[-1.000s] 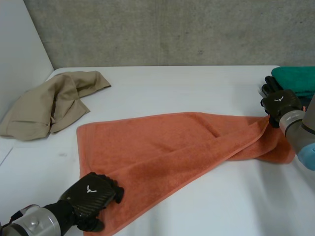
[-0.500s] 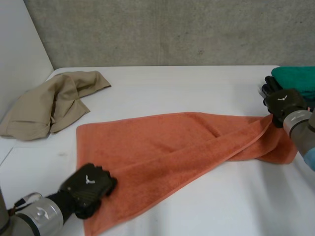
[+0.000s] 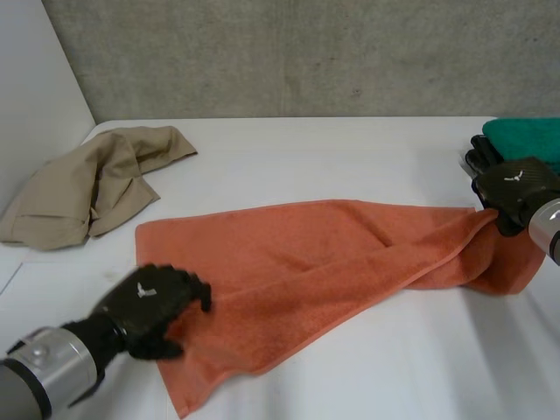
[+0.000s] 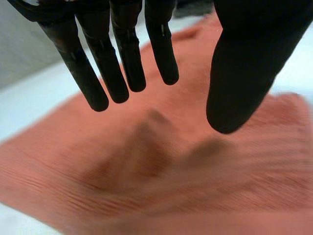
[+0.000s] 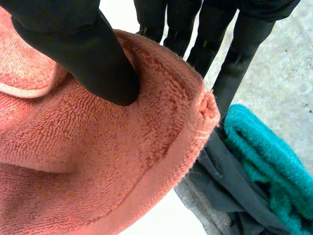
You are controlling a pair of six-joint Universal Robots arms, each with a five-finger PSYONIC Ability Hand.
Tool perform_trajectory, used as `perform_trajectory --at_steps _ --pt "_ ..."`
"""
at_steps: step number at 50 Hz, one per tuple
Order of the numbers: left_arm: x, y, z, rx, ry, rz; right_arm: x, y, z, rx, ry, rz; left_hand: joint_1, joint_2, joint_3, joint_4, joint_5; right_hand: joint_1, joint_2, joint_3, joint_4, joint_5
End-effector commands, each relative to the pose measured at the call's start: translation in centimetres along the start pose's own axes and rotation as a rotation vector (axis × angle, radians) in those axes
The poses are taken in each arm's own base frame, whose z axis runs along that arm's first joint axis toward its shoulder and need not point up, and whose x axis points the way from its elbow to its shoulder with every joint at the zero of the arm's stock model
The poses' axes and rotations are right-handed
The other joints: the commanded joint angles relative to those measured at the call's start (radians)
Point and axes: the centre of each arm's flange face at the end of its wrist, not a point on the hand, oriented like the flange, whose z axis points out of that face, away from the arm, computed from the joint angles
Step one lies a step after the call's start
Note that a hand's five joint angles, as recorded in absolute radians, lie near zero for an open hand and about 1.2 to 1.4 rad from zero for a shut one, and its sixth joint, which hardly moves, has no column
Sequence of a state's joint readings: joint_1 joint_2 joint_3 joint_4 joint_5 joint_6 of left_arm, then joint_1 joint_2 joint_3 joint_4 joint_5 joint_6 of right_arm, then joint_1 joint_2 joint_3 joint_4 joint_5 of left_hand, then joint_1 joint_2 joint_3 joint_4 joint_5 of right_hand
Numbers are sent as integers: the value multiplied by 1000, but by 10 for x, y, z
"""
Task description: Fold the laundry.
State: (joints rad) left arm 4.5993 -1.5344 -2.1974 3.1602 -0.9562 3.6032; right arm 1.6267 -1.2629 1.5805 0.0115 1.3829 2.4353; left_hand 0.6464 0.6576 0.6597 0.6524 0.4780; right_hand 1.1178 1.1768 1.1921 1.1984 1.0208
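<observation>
White table (image 3: 350,157), near side: left hand (image 3: 144,306) fingers straight and apart over the near-left edge of the orange towel (image 3: 297,262). Towel lies mid-table, rumpled, its right corner clamped between thumb and fingers of the right hand (image 3: 512,188). Beige garment (image 3: 87,184) far left, teal towel (image 3: 525,136) far right.

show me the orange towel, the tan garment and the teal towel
orange towel (image 3: 297,254) head view, its flat middle
tan garment (image 3: 87,188) head view, middle of the crumpled heap
teal towel (image 3: 525,136) head view, its top face
</observation>
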Motion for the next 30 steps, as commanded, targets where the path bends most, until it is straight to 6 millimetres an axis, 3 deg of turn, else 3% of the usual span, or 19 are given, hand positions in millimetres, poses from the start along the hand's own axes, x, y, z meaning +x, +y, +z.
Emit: perform_trajectory --at_steps 1,6,12,17,20,26,30 --pt "27 14 -9 -63 130 14 -1 11 9 -29 19 4 101 90 88 95 95 278 219 204 198 201" --pt "37 16 -7 -37 142 66 -4 15 11 -32 16 5 163 152 150 157 157 278 219 204 198 201" --pt "34 24 2 -59 78 114 -8 19 11 -34 11 4 195 184 182 189 189 278 219 204 198 201" --pt "21 28 14 -76 -26 161 -8 19 11 -27 21 2 748 737 735 742 742 278 219 204 198 201" --pt "16 26 17 -71 -57 177 -4 16 9 -20 33 0 750 739 737 744 744 278 219 204 198 201" --pt "5 -3 6 4 -113 209 13 -12 -17 9 47 -16 750 739 737 744 744 278 219 204 198 201" --pt "-20 -48 -18 105 -219 207 30 -37 -46 22 60 -67 750 739 737 744 744 278 219 204 198 201"
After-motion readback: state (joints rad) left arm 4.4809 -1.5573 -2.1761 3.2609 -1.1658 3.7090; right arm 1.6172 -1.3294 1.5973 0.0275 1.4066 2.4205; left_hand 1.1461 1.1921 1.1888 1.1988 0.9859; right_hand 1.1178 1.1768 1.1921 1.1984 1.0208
